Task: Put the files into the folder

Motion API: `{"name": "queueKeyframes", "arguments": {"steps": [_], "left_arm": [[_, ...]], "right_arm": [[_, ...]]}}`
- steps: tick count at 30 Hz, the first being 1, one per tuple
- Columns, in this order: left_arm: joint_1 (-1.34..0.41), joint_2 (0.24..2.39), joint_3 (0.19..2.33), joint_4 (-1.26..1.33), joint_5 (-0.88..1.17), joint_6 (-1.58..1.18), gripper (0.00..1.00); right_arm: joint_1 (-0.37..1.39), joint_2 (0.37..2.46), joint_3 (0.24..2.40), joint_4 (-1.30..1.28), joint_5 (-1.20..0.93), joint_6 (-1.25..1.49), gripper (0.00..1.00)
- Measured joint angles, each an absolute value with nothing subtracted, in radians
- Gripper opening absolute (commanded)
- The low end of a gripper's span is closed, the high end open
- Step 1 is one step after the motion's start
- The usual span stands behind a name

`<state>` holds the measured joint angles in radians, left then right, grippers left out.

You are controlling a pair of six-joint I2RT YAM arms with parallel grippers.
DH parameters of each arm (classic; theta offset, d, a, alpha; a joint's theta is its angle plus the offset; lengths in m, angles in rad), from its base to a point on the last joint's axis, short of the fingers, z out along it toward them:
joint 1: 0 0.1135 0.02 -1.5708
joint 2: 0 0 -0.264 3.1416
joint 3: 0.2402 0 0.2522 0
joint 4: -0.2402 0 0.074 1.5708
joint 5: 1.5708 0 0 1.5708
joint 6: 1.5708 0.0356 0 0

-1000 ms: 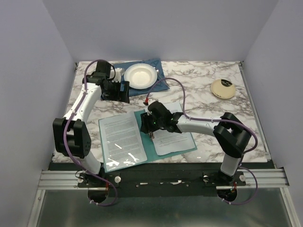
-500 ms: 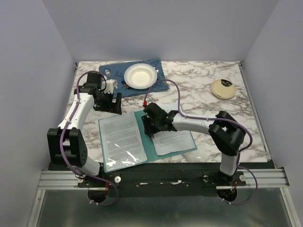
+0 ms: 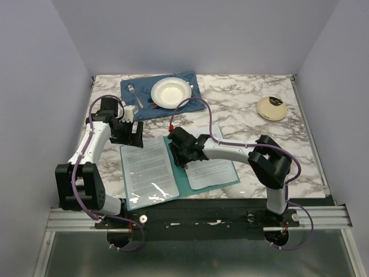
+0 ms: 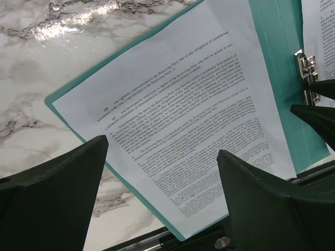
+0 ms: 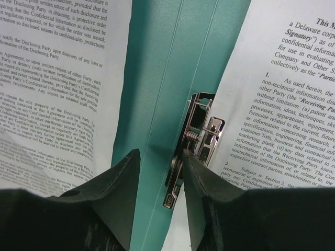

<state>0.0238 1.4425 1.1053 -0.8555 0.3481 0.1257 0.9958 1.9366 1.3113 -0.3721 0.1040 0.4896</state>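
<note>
The teal folder [image 3: 182, 180] lies open on the marble table. One sheet of the files [image 3: 149, 170] rests on its left half and another sheet [image 3: 212, 171] on its right half. My right gripper [image 3: 183, 156] is low over the spine. In the right wrist view its jaws [image 5: 160, 152] stand partly apart, straddling the teal spine strip [image 5: 162, 78]. The right fingertip [image 5: 191, 167] is against the lever of the metal clip [image 5: 201, 130]. My left gripper [image 3: 134, 135] hangs wide open above the far left corner of the folder. The left printed sheet [image 4: 188, 120] shows between its fingers.
A dark blue placemat [image 3: 193, 88] at the back holds a white bowl [image 3: 170, 92] and a fork [image 3: 134, 95]. A cream round object [image 3: 271, 108] sits at the back right. The folder's near edge lies close to the table's front rail [image 3: 196, 208].
The left arm has swung from beside the bowl back to the folder's far left corner. The right gripper has stayed over the spine and its jaws have narrowed.
</note>
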Motion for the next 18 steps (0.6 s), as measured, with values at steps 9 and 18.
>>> {"name": "queueKeyframes", "arguments": {"steps": [9,18], "left_arm": [[0.054,1.384,1.077,-0.854,0.348,0.157,0.99],[0.066,1.369,1.051,-0.856,0.348,0.179,0.99]], "right_arm": [[0.996,1.944,1.327,-0.429,0.133,0.521,0.44],[1.011,2.004,1.409,-0.503,0.153,0.53,0.33]]}}
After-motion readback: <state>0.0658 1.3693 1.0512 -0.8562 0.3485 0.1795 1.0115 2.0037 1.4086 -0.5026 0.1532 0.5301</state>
